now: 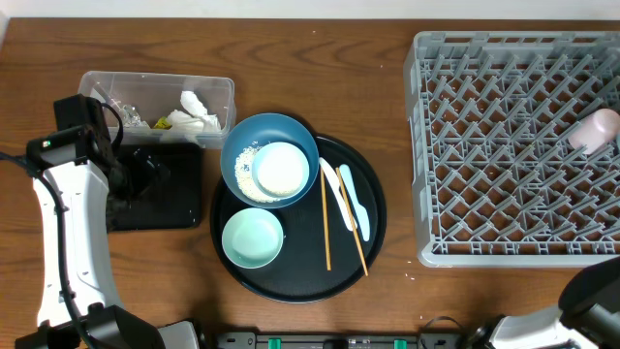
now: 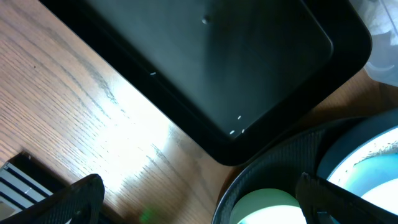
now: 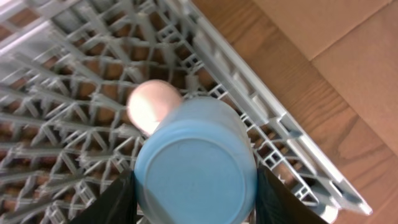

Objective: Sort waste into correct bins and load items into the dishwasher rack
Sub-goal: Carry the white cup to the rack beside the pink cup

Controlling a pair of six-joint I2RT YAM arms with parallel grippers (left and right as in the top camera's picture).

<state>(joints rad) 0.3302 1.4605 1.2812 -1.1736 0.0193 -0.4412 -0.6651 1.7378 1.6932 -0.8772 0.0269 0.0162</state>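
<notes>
Dishwasher rack [image 1: 484,155], a large square grey plastic crate, holds a pale pink cup [image 1: 593,131] in the overhead view. Left of the rack, a round black tray [image 1: 376,221] carries a large blue bowl [image 1: 237,145], a small teal bowl [image 1: 252,238] and two wooden chopsticks [image 1: 326,223]. Farther left are a clear plastic tub [image 1: 228,97] and a shallow black rectangular tray [image 1: 179,204].

In the left wrist view, the left gripper [image 2: 198,186] hangs spread wide and empty.

In the right wrist view, the right gripper [image 3: 196,205] grips a light blue cup [image 3: 196,168] over the rack, just beside the pink cup.
</notes>
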